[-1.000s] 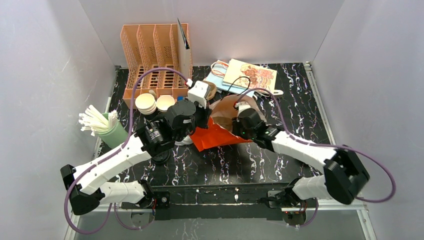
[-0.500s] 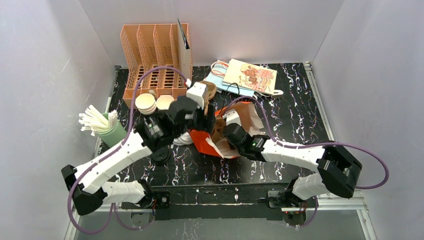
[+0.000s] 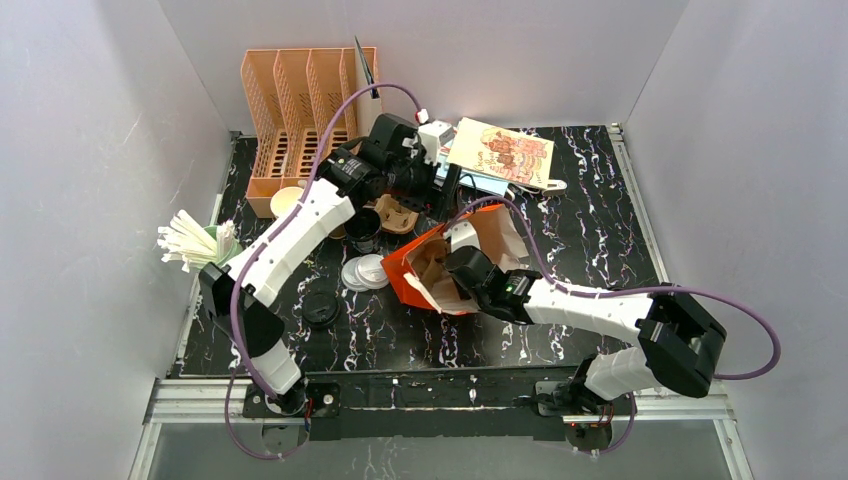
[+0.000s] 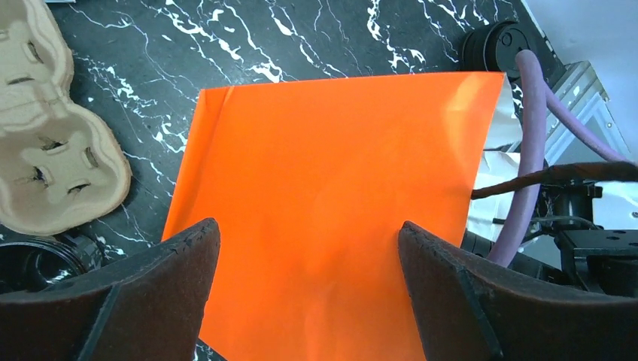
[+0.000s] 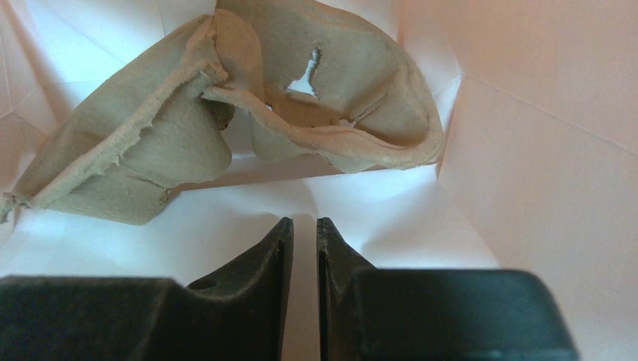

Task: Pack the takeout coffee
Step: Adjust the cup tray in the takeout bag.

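Braces orange paper bag (image 3: pixel 396 277) open with right gripper (image 5: pixel 304 222), jaws nearly together, pinch unclear; hovers at bag's twelve o'clock, left gripper (image 4: pixel 308 226) spread wide, free for loading.

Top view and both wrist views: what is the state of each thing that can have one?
orange bag: on its side, mouth open.
cup carrier in the bag: tilted, empty.
cup carrier on the table: flat, seen slots empty.
black cup: upright, no lid.
left gripper: open, empty.
right gripper: nearly shut in the bag's mouth, seemingly pinching its wall.
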`<state>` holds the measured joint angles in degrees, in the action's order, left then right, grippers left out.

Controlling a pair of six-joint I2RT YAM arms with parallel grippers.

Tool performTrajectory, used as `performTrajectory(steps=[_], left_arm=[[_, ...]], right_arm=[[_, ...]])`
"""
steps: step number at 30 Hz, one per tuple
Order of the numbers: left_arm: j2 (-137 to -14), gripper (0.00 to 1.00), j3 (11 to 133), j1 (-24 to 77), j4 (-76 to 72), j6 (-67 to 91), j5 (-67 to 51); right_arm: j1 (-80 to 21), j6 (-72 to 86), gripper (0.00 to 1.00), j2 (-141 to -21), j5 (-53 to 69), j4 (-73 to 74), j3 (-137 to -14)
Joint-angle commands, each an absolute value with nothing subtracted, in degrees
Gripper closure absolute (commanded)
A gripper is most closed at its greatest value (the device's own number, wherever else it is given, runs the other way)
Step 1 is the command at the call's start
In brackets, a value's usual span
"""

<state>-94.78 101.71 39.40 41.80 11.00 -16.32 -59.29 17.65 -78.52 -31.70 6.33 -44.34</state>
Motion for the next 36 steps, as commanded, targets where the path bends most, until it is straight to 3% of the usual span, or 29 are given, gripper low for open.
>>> performTrajectory(steps=[1, 12, 23, 27, 31, 33, 34, 35, 36], left_arm=[[-91.11, 0.13, 105.65, 39.47, 45.33, 8.45, -21.05], [-82.90, 0.12, 109.12, 34.28, 44.73, 16.25, -10.00], [-84.31, 0.17, 105.50, 34.19, 34.70, 20.00, -29.14], [-86.81, 0.32, 105.25, 34.19, 34.31, 19.56, -29.63], [-88.72, 0.54, 104.86, 34.18, 34.33, 19.95, -30.01], [-89.15, 0.76, 104.80, 34.14, 34.29, 20.10, -30.78], [-89.14, 0.92, 104.57, 34.18, 34.32, 20.00, -31.51], [-88.94, 1.00, 104.07, 34.19, 34.60, 19.69, -32.27], [-88.56, 1.00, 103.54, 34.19, 35.08, 19.46, -32.47]], right_arm=[[-59.41, 15.96, 0.74, -77.18, -30.63, 3.95, -45.57], [-59.36, 14.60, 0.75, -77.61, -29.66, 3.78, -46.31], [-59.40, 14.07, 0.75, -76.91, -28.32, 4.29, -46.22], [-59.39, 14.06, 0.75, -77.06, -28.11, 4.38, -46.38], [-59.36, 14.29, 0.74, -76.60, -27.83, 4.65, -46.56], [-59.36, 14.42, 0.74, -75.58, -27.28, 4.86, -46.78], [-59.40, 14.54, 0.73, -74.73, -27.06, 4.99, -47.02], [-59.41, 14.55, 0.73, -73.67, -26.85, 5.02, -47.23], [-59.41, 14.57, 0.72, -72.28, -26.55, 4.73, -47.21]])
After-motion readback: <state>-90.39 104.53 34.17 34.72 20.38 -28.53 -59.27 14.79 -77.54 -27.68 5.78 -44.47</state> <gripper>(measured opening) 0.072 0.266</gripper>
